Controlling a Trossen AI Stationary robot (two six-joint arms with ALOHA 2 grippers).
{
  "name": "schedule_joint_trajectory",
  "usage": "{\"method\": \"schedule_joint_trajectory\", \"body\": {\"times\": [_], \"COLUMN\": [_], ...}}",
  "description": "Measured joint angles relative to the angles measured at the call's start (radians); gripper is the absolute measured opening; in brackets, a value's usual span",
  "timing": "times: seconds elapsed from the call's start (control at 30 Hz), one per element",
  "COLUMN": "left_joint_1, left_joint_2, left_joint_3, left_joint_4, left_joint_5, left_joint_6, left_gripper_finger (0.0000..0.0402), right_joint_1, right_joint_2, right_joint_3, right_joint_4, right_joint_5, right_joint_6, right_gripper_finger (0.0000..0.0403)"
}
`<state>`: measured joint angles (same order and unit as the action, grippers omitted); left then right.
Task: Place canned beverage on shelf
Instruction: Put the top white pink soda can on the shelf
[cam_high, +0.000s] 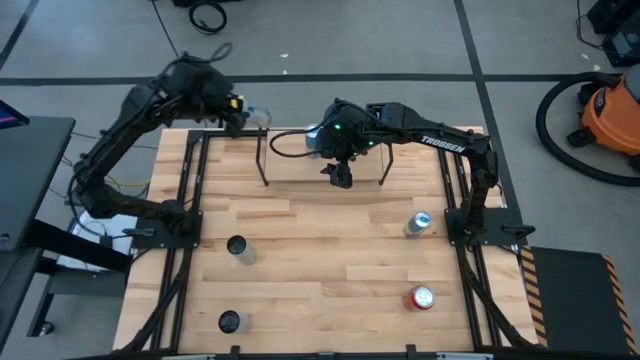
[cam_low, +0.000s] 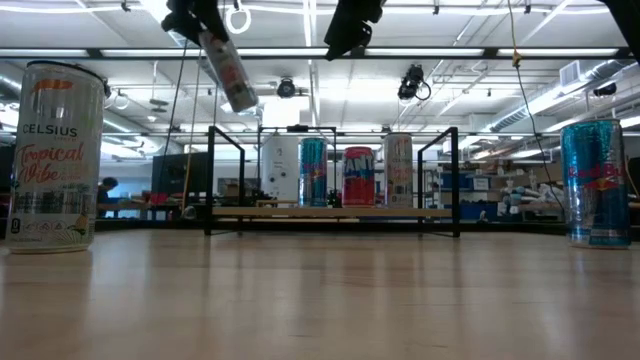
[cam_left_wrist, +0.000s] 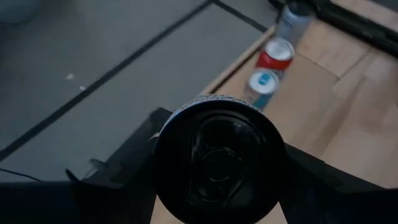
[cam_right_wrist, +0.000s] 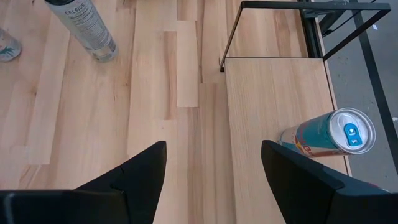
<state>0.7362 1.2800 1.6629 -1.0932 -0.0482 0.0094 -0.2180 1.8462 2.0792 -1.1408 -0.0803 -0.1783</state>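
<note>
Shelf (cam_low: 330, 212) with three upright cans (cam_low: 358, 177); fourth can (cam_low: 230, 70) in left hand (cam_high: 240, 112).

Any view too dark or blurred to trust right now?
Left wrist view: the held can fills the lower middle of the frame, dark and soft, while the cans behind are blurred. Low view: the ceiling lights glare and the near tabletop is soft. Right wrist view: evenly lit.

Bright overhead light (soft shadows)

Cans: three on shelf (cam_low: 335, 212), four on table (cam_high: 330, 260), one held aloft.
</note>
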Motion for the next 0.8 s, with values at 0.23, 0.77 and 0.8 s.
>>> {"method": "schedule_joint_trajectory", "body": {"times": [0.23, 0.77, 0.8], "left_joint_1": [-0.062, -0.066, -0.066], "left_joint_2": [0.129, 0.349, 0.361], "left_joint_3": [-0.001, -0.001, -0.001], "left_joint_4": [0.045, 0.066, 0.063], "left_joint_5": [-0.003, -0.004, -0.003], "left_joint_6": [-0.006, 0.0, 0.001], "left_gripper_finger": [0.0261, 0.0261, 0.0261], "right_joint_1": [0.0, 0.0, 0.0], "right_joint_2": [0.0, 0.0, 0.0], "right_joint_3": [0.0, 0.0, 0.0], "right_joint_4": [0.0, -0.019, -0.02], "right_joint_5": [0.0, 0.0, 0.0], "right_joint_6": [0.0, 0.022, 0.022], "right_gripper_finger": [0.027, 0.027, 0.027]}}
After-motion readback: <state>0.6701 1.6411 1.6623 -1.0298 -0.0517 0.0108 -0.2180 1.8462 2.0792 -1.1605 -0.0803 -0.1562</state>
